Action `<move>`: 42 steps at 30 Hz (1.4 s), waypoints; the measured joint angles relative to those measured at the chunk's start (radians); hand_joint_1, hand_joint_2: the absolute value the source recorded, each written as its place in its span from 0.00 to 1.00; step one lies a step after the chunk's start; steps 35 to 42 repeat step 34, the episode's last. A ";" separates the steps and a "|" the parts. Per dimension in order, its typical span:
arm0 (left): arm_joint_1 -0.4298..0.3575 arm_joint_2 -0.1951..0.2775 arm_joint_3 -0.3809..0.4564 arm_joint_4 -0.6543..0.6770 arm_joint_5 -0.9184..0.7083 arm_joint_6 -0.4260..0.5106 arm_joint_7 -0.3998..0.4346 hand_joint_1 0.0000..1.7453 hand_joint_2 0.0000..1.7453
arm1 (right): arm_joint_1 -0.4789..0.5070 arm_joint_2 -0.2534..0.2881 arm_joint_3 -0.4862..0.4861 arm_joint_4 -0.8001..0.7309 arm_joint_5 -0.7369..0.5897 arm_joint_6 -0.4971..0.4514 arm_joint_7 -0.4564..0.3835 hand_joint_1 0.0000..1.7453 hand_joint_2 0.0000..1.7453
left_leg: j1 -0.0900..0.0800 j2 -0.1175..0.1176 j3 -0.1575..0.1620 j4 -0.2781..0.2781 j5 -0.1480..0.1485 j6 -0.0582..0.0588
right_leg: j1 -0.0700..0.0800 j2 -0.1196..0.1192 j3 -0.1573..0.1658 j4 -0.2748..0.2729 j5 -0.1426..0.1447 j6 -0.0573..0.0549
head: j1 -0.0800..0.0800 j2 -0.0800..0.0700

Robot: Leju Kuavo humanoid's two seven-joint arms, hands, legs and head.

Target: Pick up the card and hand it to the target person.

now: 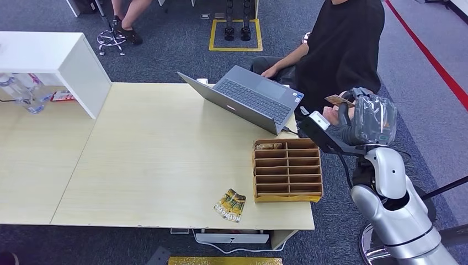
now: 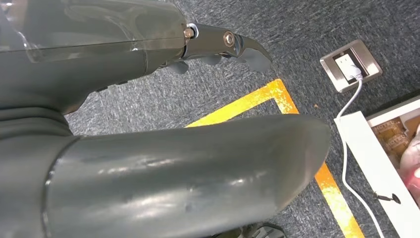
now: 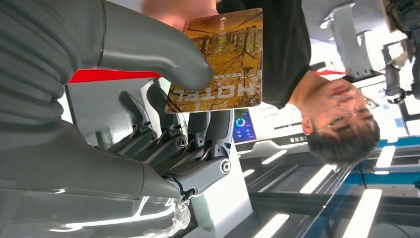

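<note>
Step in hand: the handover. Right hand (image 1: 353, 113) is raised off the tabletop's (image 1: 154, 160) far right corner, toward the seated person (image 1: 342, 49) in black. The card (image 3: 220, 62), printed HOTEL, is pinched between the thick thumb and the dark fingers (image 3: 168, 134) of that hand. In the right wrist view a person's fingertips (image 3: 178, 10) touch the card's far edge; whether they have a firm grip cannot be told.

Next move, as judged: hold steady until the person has the card, then loosen the thumb. Letting go early could drop it.

Left hand (image 2: 148, 124) hangs over the carpet, nothing in it, fingers apart.

Containers: wooden divided tray (image 1: 287, 170) near the laptop (image 1: 248, 99); one far compartment holds something card-like, the other slots look bare. One or two loose cards (image 1: 230, 205) lie just beside the tray, near the table's front edge.
</note>
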 joint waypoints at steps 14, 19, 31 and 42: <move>-0.002 -0.001 0.000 0.000 -0.004 -0.002 0.004 0.00 0.00 | 0.000 -0.002 0.000 0.062 0.025 0.011 0.002 0.75 1.00 | 0.000 0.000 0.000 0.000 0.000 0.000 | 0.000 0.000 0.000 0.000 0.000 0.000 | 0.000 0.000; -0.003 -0.002 0.000 0.000 -0.010 -0.004 0.008 0.00 0.00 | 0.004 -0.006 0.000 0.079 0.091 0.050 0.010 0.30 1.00 | 0.000 0.000 0.000 0.000 0.000 0.000 | 0.000 0.000 0.000 0.000 0.000 0.000 | 0.000 0.000; -0.007 -0.002 0.000 0.000 -0.023 -0.010 0.010 0.00 0.00 | 0.017 -0.014 0.009 0.118 0.095 0.195 0.008 0.00 1.00 | 0.000 0.000 0.000 0.000 0.000 0.000 | 0.000 0.000 0.000 0.000 0.000 0.000 | 0.000 0.000; -0.007 -0.002 0.000 0.000 -0.023 -0.010 0.010 0.00 0.00 | 0.018 -0.015 0.011 0.124 0.094 0.198 0.008 0.00 0.67 | 0.000 0.000 0.000 0.000 0.000 0.000 | 0.000 0.000 0.000 0.000 0.000 0.000 | 0.000 0.000</move>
